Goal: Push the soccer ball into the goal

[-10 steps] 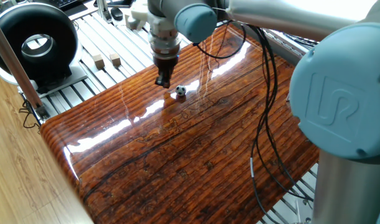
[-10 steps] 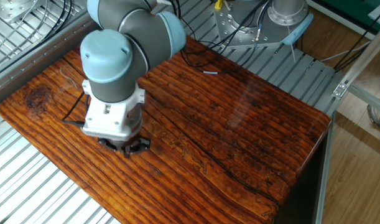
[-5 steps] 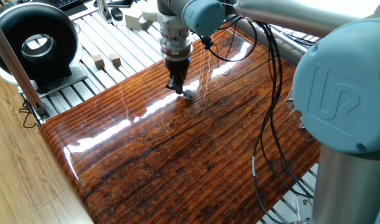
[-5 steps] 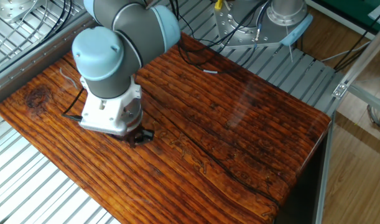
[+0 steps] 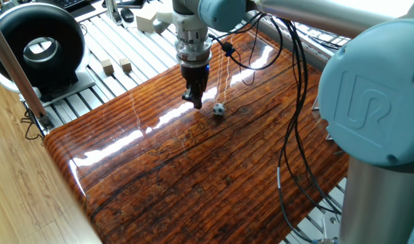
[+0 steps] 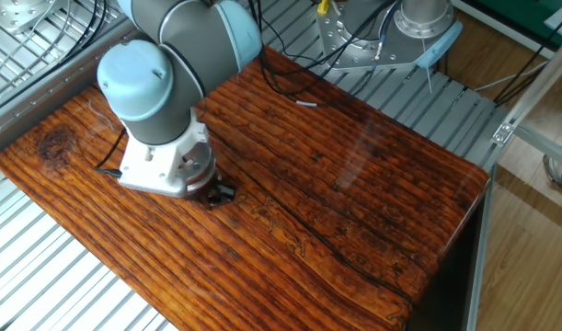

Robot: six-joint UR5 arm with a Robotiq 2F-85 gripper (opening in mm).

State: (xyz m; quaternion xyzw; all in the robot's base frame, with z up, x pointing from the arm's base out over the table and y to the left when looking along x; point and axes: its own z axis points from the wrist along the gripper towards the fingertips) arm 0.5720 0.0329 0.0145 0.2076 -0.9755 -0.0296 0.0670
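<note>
**Mia:** What is the biggest thing under the gripper [image 5: 197,103]?

**Sam:** The table [image 5: 193,176] — shiny brown wood with dark stripes. Light bounces off it. Around it lie grey metal slats.

**Mia:** And that big black ring [image 5: 37,47] far off to the side of the gripper?

**Sam:** It is round and fat like a tire, with a hole in the middle. Two little wooden cubes [image 5: 116,66] sit near it on the slats.

**Mia:** Where is the soccer ball [image 5: 219,109]?

**Sam:** Just beside the gripper tip, on the wood, not touching it. It is tiny, round, black and white.

**Mia:** Are the fingers apart or together?

**Sam:** They look pressed together in a dark point, holding nothing.

**Mia:** Does the other fixed view show the same?

**Sam:** No — there the fat blue-and-white arm covers the ball. Only a dark bit of the gripper [image 6: 218,194] peeks out. But it shows a silver metal frame [image 6: 354,41] past the table's far edge.
</note>
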